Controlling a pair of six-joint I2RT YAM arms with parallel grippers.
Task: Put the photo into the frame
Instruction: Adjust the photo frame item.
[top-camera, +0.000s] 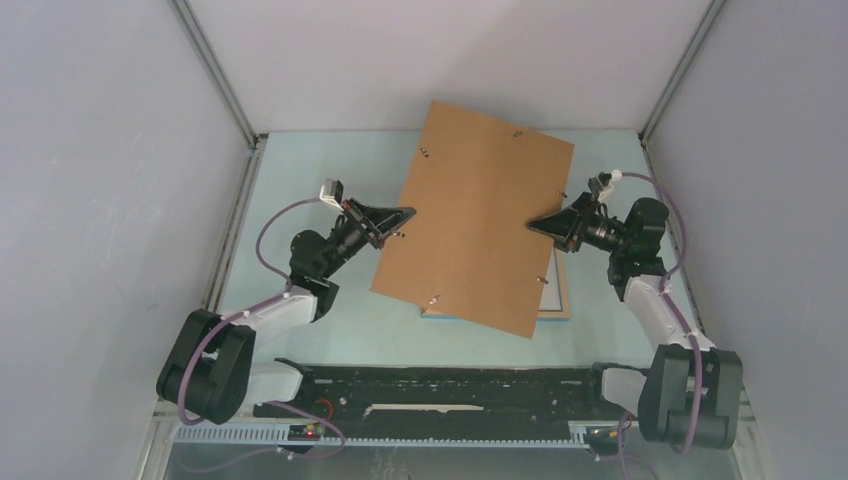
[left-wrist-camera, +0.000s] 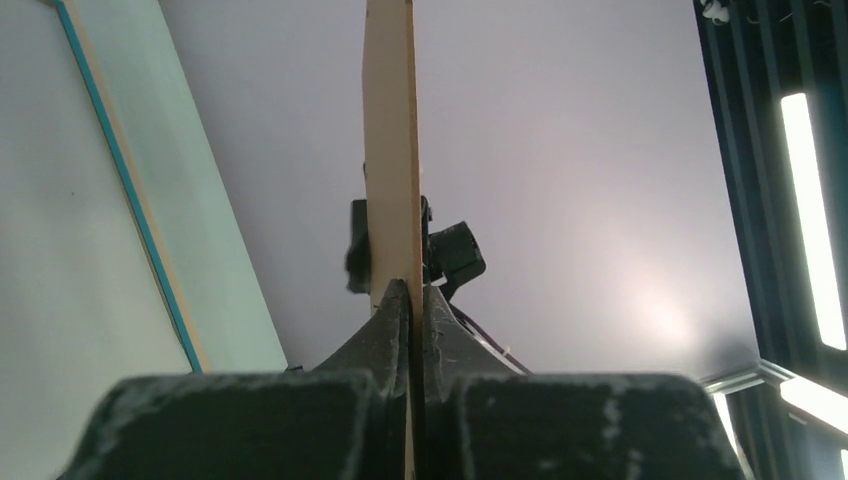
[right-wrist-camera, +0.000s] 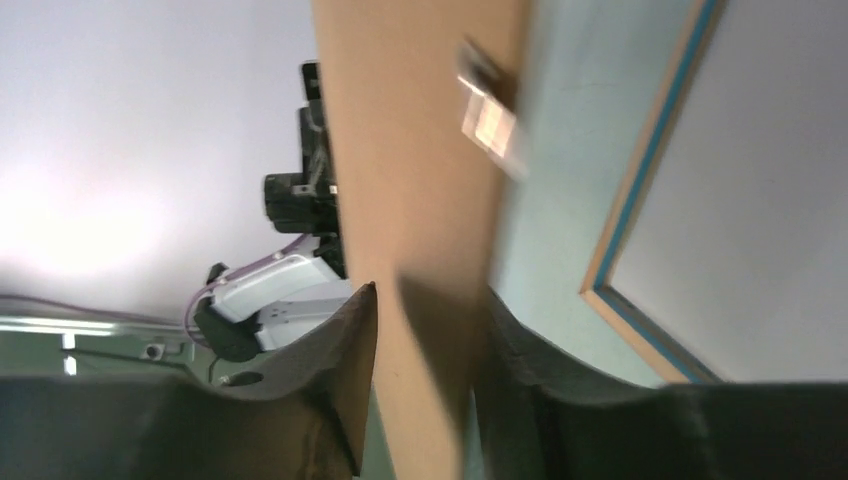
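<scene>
Bringing backing board (top-camera: 480, 220) over the frame (top-camera: 566, 298), left gripper (top-camera: 408, 215) clamped on it, right gripper (top-camera: 533, 225) astride it, grip uncertain; next, laying it onto the frame

Frame (top-camera: 555, 315): flat on table (top-camera: 300, 180), light-wood rim, blue edge, mostly covered by board (top-camera: 480, 220).

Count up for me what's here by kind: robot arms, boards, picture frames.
Robot arms: 2, the left arm and the right arm
Brown board: 1, lifted at a slant
Blue-edged frame: 1, lying flat, partly hidden under the board
Total: 4
</scene>
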